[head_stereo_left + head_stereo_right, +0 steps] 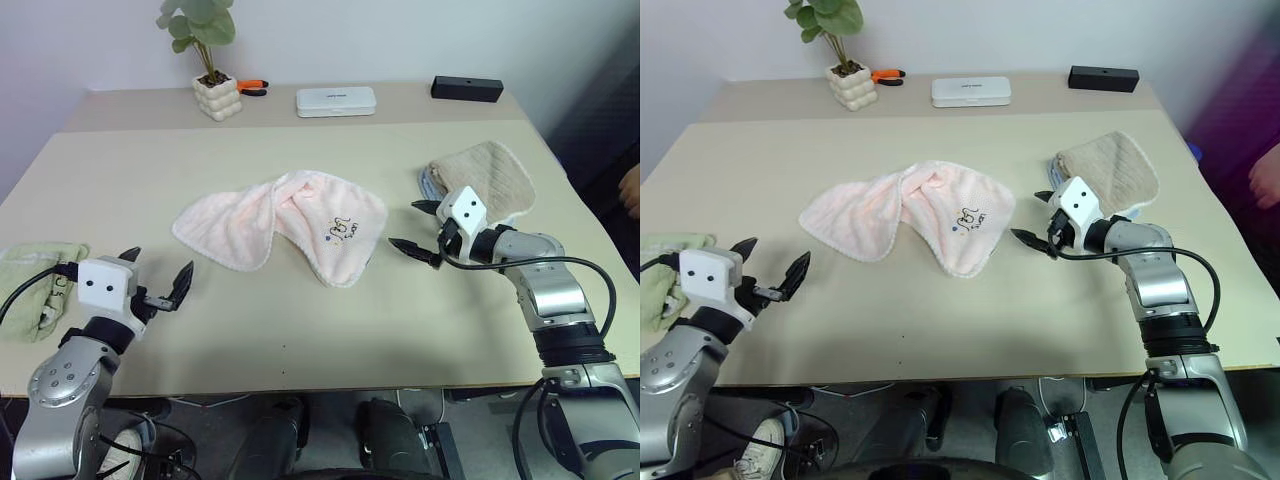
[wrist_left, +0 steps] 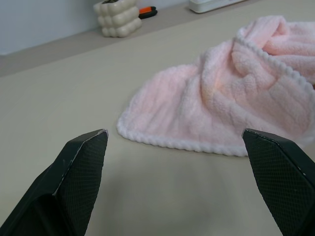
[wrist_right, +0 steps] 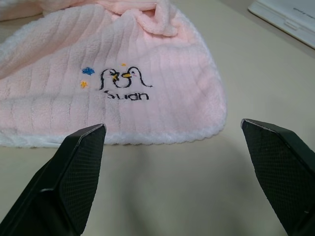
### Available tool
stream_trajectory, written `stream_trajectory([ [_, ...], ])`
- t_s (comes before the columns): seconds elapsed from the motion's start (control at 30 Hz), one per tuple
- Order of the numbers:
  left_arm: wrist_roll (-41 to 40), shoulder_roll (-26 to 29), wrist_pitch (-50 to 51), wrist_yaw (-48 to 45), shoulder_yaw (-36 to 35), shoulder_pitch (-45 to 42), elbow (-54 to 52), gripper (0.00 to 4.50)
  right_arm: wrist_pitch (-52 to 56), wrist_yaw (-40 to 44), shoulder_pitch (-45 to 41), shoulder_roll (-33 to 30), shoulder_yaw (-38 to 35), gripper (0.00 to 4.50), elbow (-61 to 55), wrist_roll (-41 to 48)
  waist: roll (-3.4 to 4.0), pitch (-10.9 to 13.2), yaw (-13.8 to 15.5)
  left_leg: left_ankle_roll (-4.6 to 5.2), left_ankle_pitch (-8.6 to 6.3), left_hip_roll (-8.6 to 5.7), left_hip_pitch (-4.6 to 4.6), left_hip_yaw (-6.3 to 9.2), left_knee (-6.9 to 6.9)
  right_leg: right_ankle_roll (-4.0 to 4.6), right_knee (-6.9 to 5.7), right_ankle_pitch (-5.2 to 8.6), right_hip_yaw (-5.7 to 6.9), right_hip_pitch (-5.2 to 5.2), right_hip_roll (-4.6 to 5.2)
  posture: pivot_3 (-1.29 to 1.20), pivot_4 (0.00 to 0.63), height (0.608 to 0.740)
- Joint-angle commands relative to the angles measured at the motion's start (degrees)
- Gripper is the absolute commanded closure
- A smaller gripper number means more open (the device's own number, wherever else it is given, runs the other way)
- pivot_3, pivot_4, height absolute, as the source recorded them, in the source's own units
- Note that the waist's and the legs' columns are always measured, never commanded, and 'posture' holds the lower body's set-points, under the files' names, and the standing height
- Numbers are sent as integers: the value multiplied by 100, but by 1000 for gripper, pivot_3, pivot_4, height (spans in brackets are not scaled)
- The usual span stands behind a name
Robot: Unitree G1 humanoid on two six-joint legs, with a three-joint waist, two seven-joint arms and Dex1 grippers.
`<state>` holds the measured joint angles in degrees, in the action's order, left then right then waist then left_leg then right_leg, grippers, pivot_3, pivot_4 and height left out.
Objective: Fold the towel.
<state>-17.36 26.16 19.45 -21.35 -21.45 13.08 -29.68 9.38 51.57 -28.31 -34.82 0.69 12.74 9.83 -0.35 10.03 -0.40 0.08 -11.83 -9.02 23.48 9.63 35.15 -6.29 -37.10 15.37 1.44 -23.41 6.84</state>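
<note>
The towel [image 1: 285, 228] lies crumpled mid-table [image 1: 300, 330]; my left hand [image 1: 160, 282] and right hand [image 1: 420, 228] flank it, both released and empty.

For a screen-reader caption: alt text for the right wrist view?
A pale pink fluffy terry towel with a small dark embroidered penguin figure lies on a beige table, just beyond the open right end effector.

Looks like you're set up in an office or lab room: plain beige table [image 1: 300, 330] pushed against a bare white wall [image 1: 400, 40]. There's a little potted plant [image 1: 210, 60], a white case [image 1: 335, 101] and a black box [image 1: 467, 88] along the back edge.
</note>
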Motion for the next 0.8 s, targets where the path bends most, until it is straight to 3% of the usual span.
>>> stream_trajectory([
  [0.03, -11, 81, -136, -51, -126, -69, -76, 27, 22, 42, -81, -76, -88, 0, -297, 83, 0, 0, 1, 0, 0, 0, 0, 0, 0, 0, 0, 0, 0, 0, 0, 0, 150, 740],
  [0.3, 120, 260, -183, -366, 285, -334, 90, 27, 262, 30, 226, -193, -213, 0, -787, 177, 0, 0, 33, 1, -1, 0, 0, -1, 0, 0, 1, 0, -1, 0, 0, 0, 150, 740],
  [0.47, 223, 809, -22, -1104, 1116, -469, -14, 27, 549, -110, 637, -205, -259, 0, -1367, 222, 2, 1, 116, 3, -3, 0, 0, -6, -2, 0, 2, 0, -8, -3, 0, 0, 150, 740],
  [0.6, 948, 1081, -236, -1199, 1906, -1014, 562, 27, 749, -282, 923, -170, -301, 0, -1760, 251, 4, 1, 122, 3, -3, 0, 0, -7, -3, 2, 2, 1, -10, -4, 0, 0, 150, 740],
  [0.8, 1505, 614, -337, -997, 2721, -2051, 1588, 27, 965, -535, 1155, -52, -267, 0, -2176, 290, 2, 2, 115, 4, -3, -1, 1, -7, -2, -2, 4, -1, -10, -3, 0, 0, 150, 740],
])
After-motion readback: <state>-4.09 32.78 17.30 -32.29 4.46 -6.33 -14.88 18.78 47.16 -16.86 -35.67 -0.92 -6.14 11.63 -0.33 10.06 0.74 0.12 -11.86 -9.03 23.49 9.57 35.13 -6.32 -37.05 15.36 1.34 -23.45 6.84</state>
